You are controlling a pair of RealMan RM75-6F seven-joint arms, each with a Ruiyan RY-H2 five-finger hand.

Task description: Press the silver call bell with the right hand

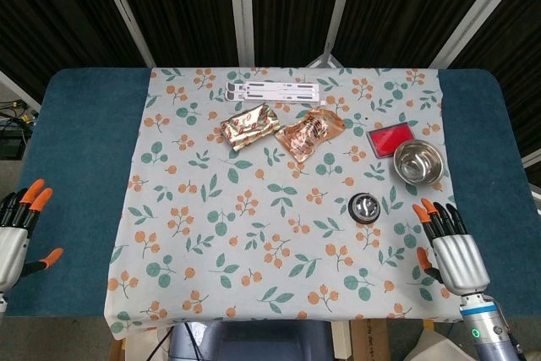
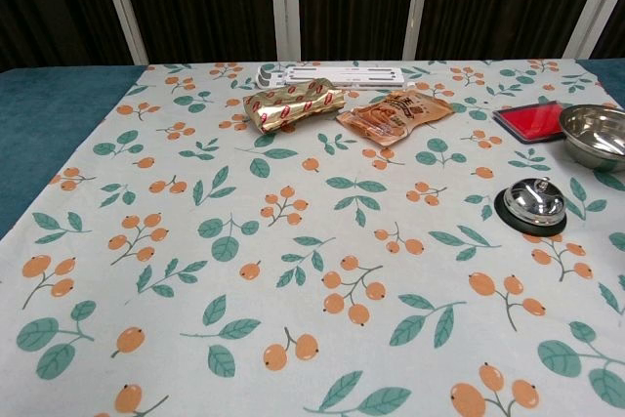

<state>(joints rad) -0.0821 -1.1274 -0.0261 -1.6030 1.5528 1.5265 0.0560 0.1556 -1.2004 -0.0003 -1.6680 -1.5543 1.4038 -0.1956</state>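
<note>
The silver call bell (image 1: 365, 207) on its black base stands on the floral cloth, right of centre; the chest view shows the call bell (image 2: 532, 204) at the right. My right hand (image 1: 452, 247) lies flat at the cloth's right front corner, fingers stretched out and apart, holding nothing, a short way to the right of and nearer than the bell. At the left edge of the head view, my left hand (image 1: 19, 226) rests over the blue table with fingers spread and empty. Neither hand appears in the chest view.
A steel bowl (image 1: 418, 161) sits just behind and right of the bell, with a red flat box (image 1: 392, 138) behind it. A gold snack packet (image 1: 248, 126), an orange snack packet (image 1: 309, 133) and a white strip (image 1: 275, 90) lie toward the far side.
</note>
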